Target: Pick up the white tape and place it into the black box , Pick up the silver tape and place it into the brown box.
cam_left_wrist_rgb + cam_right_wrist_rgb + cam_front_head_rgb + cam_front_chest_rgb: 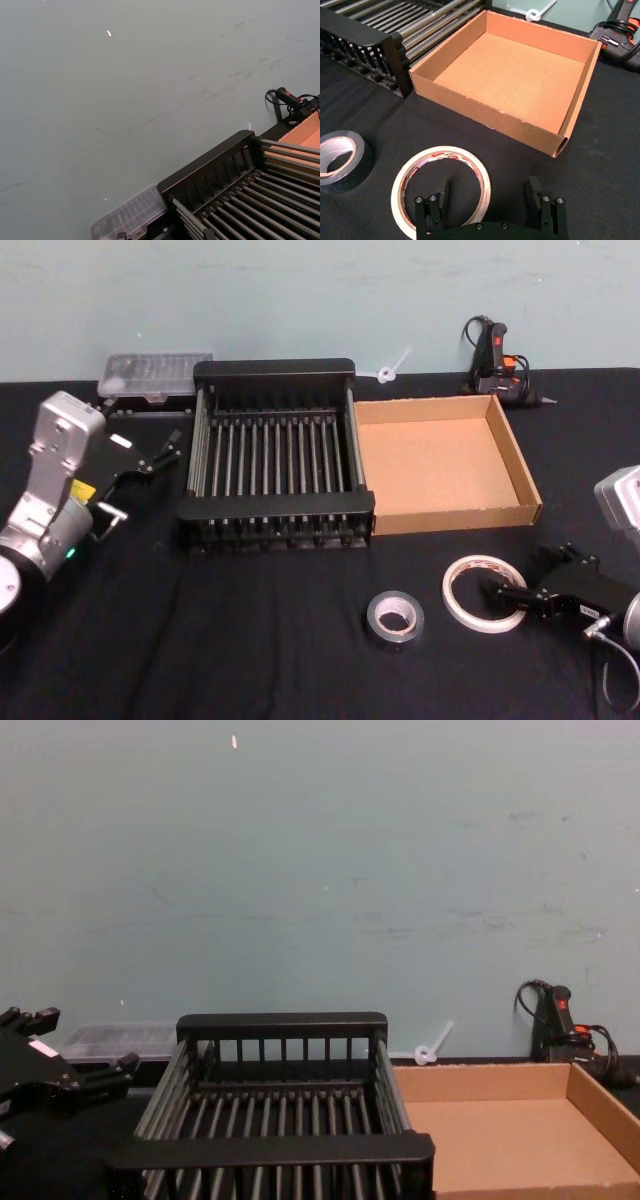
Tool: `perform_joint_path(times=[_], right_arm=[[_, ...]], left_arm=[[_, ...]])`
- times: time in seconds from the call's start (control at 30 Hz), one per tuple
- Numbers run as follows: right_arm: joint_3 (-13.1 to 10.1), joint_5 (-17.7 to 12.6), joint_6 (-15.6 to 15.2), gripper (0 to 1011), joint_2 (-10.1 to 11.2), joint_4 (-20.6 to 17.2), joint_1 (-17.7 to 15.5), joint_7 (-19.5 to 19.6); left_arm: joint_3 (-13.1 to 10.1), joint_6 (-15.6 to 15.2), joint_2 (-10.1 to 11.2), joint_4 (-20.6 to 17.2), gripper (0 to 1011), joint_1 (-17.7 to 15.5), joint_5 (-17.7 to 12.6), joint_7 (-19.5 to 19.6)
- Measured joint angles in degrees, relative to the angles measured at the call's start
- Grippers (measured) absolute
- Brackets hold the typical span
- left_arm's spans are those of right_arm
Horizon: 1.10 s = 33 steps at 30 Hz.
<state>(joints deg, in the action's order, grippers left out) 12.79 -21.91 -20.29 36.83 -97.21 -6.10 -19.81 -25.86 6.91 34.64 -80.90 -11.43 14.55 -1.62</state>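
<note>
The white tape (485, 593) lies flat on the black table (250, 660), in front of the brown box (440, 460) and toward its right half, hole facing up. The right gripper (490, 192) sits just to the right of the roll, its fingers spread wide and holding nothing; one finger (443, 192) hangs over the roll's near rim and the other stands clear of it to the side. The tape lies off to this gripper's left, so the grasp likely turns on getting the rim between the fingers. The silver tape (394, 617) lies flat just left of the white one, in front of the seam where the brown box meets the black box (275, 455). The black box stands touching the brown box's left wall; both are empty. The left gripper (150, 458) hovers left of the black box, open and empty, well apart from either roll, so the right arm is much the nearer.
</note>
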Motion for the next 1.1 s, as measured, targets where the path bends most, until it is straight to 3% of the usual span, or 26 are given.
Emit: perform_joint_path(times=[1.1], right_arm=[[0.4, 1.2, -1.2, 1002, -0.6, 1.1, 0.8, -1.1]], left_arm=[[0.0, 0.0, 0.0, 0.0, 1001, 0.0, 0.0, 0.0]])
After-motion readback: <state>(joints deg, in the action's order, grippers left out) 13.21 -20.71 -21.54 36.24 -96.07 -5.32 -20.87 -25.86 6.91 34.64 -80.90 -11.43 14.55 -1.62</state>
